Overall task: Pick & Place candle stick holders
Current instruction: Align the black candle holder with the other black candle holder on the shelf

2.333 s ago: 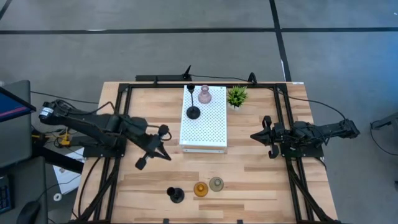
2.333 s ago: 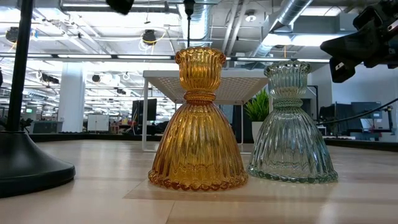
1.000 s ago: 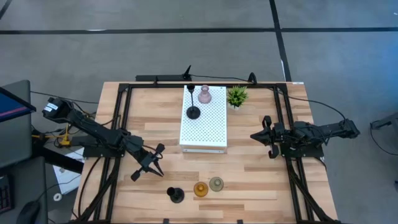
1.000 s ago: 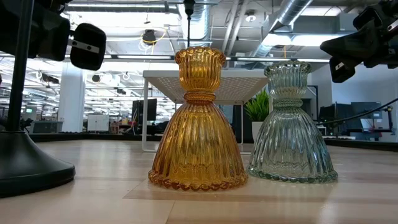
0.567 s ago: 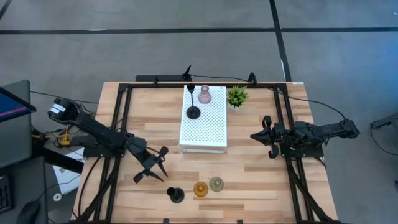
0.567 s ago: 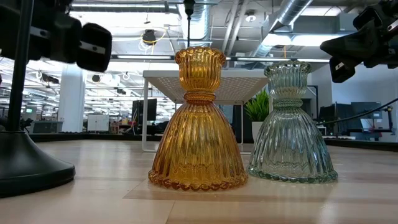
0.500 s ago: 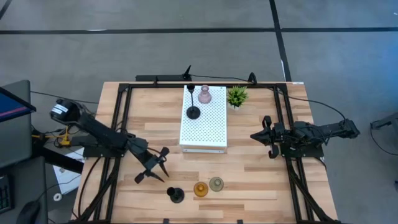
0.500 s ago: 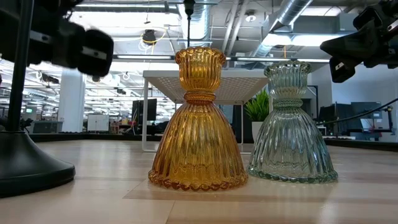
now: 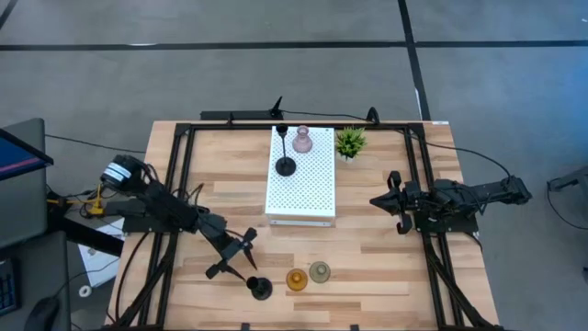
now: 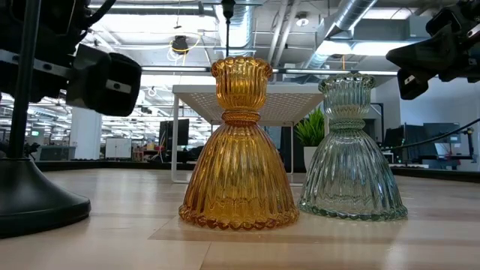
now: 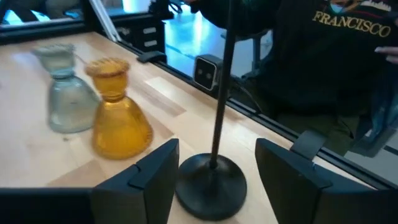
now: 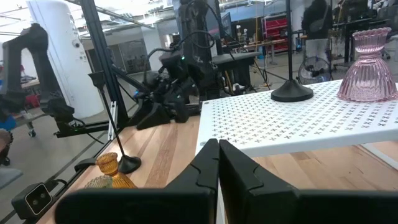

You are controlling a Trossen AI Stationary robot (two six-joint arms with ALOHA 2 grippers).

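Two arms work over the wooden table. Beside the left gripper stands the white perforated platform, carrying a black holder and the pink holder. Its fingers are spread wide, released, still short of the stem of the second black holder; just past it sit the amber holder and grey-green holder. Well apart, the right gripper waits clenched.
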